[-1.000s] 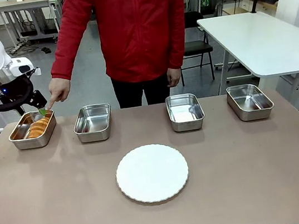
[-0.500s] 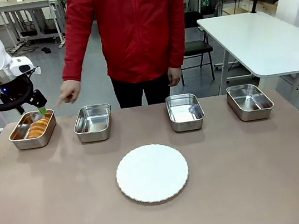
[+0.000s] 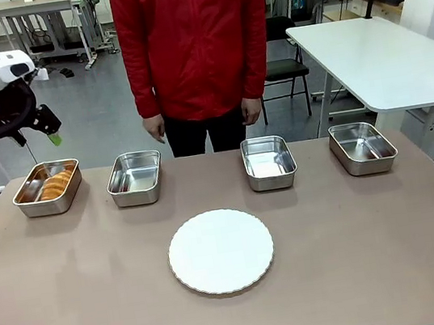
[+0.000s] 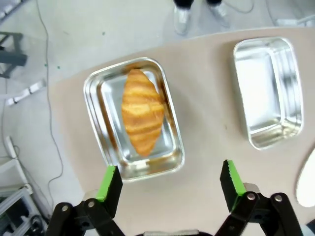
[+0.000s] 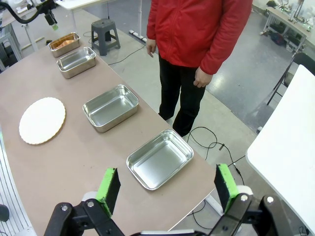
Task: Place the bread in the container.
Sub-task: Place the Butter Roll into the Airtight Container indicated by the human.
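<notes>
Here, at the upper left of the front view, the left gripper point(image 3: 51, 135) hangs above the counter point(image 3: 362, 255) with its fingers spread wide and nothing between them. Directly below it, at the left end of a row of four steel trays, sits the container point(image 3: 29, 205), and the bread point(image 3: 56, 185) lies inside it.

In the left wrist view, the bread point(image 4: 142, 111) is a golden-brown croissant with curved ridges across its back and tapered ends. It lies lengthwise along the floor of the container point(image 4: 94, 114), its sides close to the long walls, and the shiny metal mirrors its colour. The green-padded fingers point(image 4: 109, 183) stand apart at the bottom of that frame.

The placing looks done, so little seems left to go wrong. One risk, as a judgement: if the arm dipped or swung low, a finger could clip the rolled rim and slide or tip the light tray.

Moving right in the front view come an empty second tray point(image 3: 135, 177), a round white plate point(image 3: 220, 251) at the centre, and two more trays point(image 3: 268, 161). A person in a red jacket point(image 3: 194, 35) stands at the far edge with hands lowered.

In the right wrist view, the right gripper point(image 5: 167, 187) also has its fingers wide apart and empty.
</notes>
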`<move>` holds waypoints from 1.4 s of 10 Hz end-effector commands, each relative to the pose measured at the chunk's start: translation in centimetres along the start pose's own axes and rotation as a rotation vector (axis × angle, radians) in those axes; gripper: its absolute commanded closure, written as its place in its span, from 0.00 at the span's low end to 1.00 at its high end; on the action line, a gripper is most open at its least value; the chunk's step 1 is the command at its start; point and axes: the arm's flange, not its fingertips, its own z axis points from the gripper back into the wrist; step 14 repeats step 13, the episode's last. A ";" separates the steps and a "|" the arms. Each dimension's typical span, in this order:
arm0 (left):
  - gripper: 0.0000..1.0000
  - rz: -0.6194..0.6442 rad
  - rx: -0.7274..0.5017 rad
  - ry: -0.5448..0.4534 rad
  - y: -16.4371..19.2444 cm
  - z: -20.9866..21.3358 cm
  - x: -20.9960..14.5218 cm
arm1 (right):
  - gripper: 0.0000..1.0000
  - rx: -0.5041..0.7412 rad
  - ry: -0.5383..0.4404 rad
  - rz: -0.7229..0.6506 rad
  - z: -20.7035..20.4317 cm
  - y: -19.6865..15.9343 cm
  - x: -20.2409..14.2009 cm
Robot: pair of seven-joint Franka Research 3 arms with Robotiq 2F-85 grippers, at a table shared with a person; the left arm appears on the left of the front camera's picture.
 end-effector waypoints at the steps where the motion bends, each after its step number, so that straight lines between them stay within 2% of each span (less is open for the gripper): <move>1: 0.00 0.031 0.056 -0.085 -3.4 3.0 -6.1 | 0.00 0.001 -0.004 0.004 0.1 0.2 0.2; 2: 0.00 0.022 0.090 -0.126 -4.7 4.2 -8.7 | 0.00 0.001 -0.004 0.004 0.1 0.2 0.2; 4: 0.00 0.041 0.098 -0.145 -7.5 5.2 -13.7 | 0.00 0.001 -0.004 0.004 0.1 0.2 0.2; 5: 0.00 0.047 0.062 -0.156 -8.7 5.5 -16.0 | 0.00 0.001 -0.004 0.004 0.1 0.2 0.2; 7: 0.00 0.041 0.050 -0.160 -10.4 5.1 -19.2 | 0.00 0.001 -0.004 0.004 0.1 0.2 0.2; 8: 0.00 0.040 0.086 -0.152 -10.9 5.1 -20.2 | 0.00 0.001 -0.004 0.004 0.1 0.2 0.2; 10: 0.00 -0.044 0.086 -0.090 -11.0 4.4 -20.6 | 0.00 0.001 -0.004 0.004 0.1 0.2 0.2; 11: 0.00 0.013 0.065 -0.141 -10.7 5.6 -18.6 | 0.00 0.001 -0.004 0.004 0.1 0.2 0.2; 14: 0.00 0.013 0.065 -0.141 -10.7 5.6 -18.6 | 0.00 0.001 -0.004 0.004 0.1 0.2 0.2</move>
